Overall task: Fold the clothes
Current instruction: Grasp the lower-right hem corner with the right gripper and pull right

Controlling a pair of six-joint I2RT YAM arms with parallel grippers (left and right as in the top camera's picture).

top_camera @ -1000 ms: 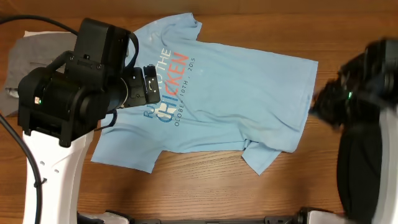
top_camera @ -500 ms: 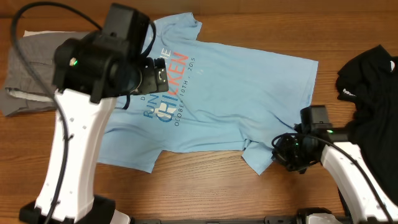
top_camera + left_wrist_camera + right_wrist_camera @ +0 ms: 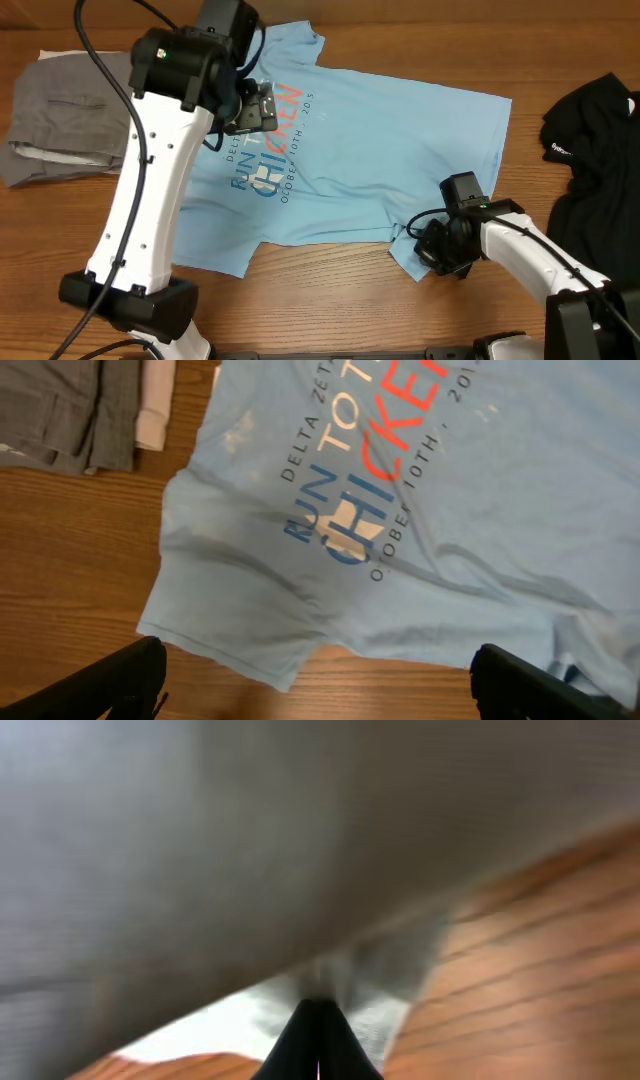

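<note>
The clothes, a light blue T-shirt (image 3: 390,140) with chest lettering, lie spread flat on the wooden table, collar toward the left. My left gripper (image 3: 256,104) hovers high over the lettering, open wide. In the left wrist view its two black fingertips (image 3: 120,680) frame the shirt (image 3: 420,560) and its near sleeve hem, with my left gripper (image 3: 320,675) holding nothing. My right gripper (image 3: 432,250) sits low at the shirt's near right hem corner. In the blurred right wrist view my right gripper (image 3: 318,1020) is shut, tips against pale cloth (image 3: 250,850). Whether cloth is pinched cannot be told.
Folded grey trousers (image 3: 60,120) lie at the far left, with a white cloth edge (image 3: 155,400) beside them. A black garment (image 3: 590,150) is heaped at the right edge. Bare wood (image 3: 330,290) runs along the front.
The left arm swung farther over the shirt's upper left. The right arm came from the right edge down to the shirt's near right hem corner. The shirt has not moved.
</note>
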